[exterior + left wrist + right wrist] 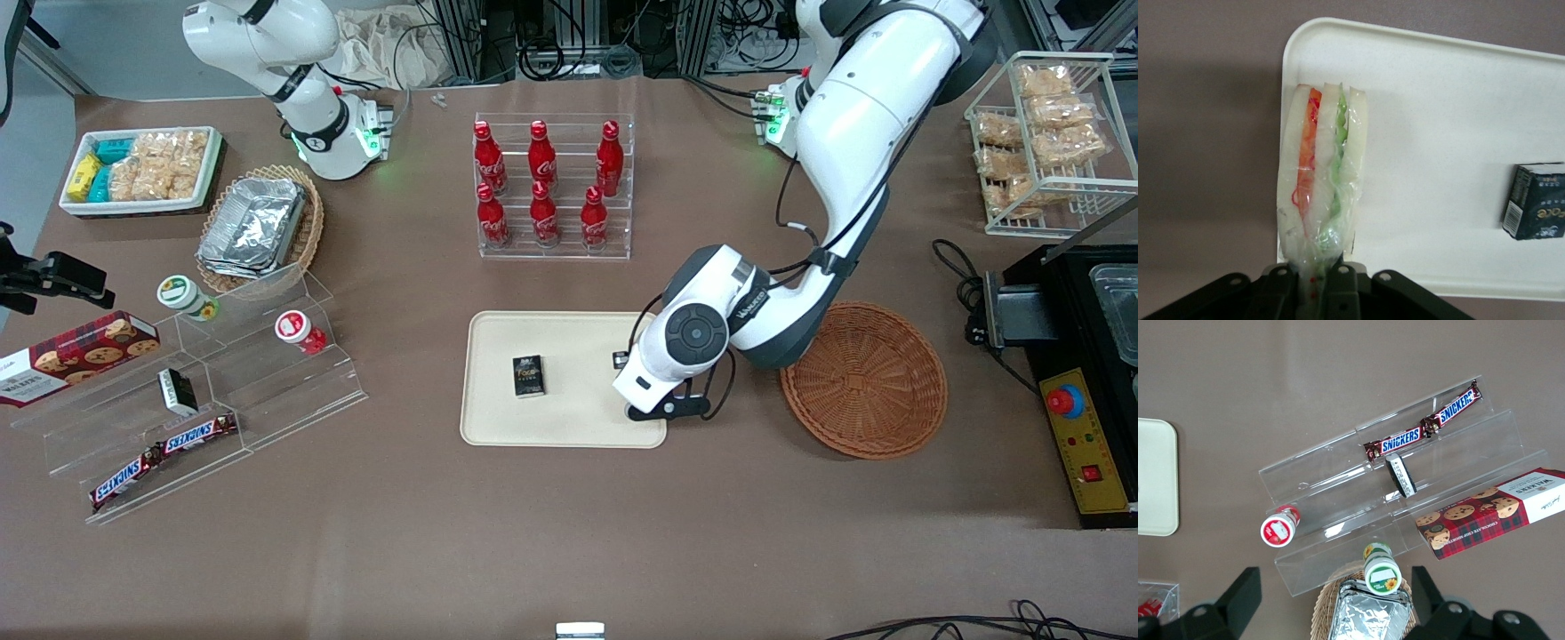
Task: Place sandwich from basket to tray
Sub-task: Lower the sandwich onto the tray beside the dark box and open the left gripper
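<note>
the basket (pixel 867 382) sits empty; the gripper (pixel 1313 280) has its jaws clamped on the wrapped sandwich (pixel 1321 180) and hangs over the tray (pixel 1438 133) edge nearest the basket, so only lowering and letting go remain, i reckon

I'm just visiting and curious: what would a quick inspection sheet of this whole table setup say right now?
Surface: brown table.
Job's things: sandwich held over the tray edge nearest the basket; no sandwich seen in basket.
Clutter: dark box on tray; cola bottles; Snickers bars; cookie box.
Grippers: gripper shut on sandwich, above tray.
Cables: black cables near control box.
Surroundings: wire snack rack.
</note>
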Tool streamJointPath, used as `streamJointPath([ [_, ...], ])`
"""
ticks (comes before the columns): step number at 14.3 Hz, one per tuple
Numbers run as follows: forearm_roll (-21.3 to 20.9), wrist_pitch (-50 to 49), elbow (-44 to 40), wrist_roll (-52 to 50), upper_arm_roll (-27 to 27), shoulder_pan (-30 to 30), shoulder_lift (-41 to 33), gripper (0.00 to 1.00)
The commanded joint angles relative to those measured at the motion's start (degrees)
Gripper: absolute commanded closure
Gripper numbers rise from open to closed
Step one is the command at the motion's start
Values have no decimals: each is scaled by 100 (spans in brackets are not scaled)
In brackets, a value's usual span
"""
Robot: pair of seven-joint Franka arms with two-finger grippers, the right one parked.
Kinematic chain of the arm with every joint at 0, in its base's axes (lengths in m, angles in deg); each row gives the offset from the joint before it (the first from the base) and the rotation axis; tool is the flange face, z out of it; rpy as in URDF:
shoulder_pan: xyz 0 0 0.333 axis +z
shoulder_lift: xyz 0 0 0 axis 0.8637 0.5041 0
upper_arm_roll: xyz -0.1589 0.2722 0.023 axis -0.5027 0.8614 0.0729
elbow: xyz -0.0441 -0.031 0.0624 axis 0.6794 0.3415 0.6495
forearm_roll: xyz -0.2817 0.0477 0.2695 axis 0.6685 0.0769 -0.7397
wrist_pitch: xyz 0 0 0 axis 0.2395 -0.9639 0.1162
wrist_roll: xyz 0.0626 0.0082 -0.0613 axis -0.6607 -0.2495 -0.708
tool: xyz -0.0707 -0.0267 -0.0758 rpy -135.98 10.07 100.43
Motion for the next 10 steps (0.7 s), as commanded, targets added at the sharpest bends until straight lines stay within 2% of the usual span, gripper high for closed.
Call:
streamJointPath([
  [1, -820, 250, -257, -751, 253, -528, 385, 57],
  [2, -1041, 261, -240, -946, 245, -521, 386, 56],
  [4, -1035, 261, -248, -957, 245, -494, 377, 56],
  [5, -1043, 261, -240, -957, 245, -494, 377, 50],
  [6, -1044, 252, -231, -940, 245, -486, 386, 26],
  [8, -1035, 182, -239, -948, 245, -442, 334, 0],
  [10, -843, -316, -239, -975, 227, -311, -139, 0],
])
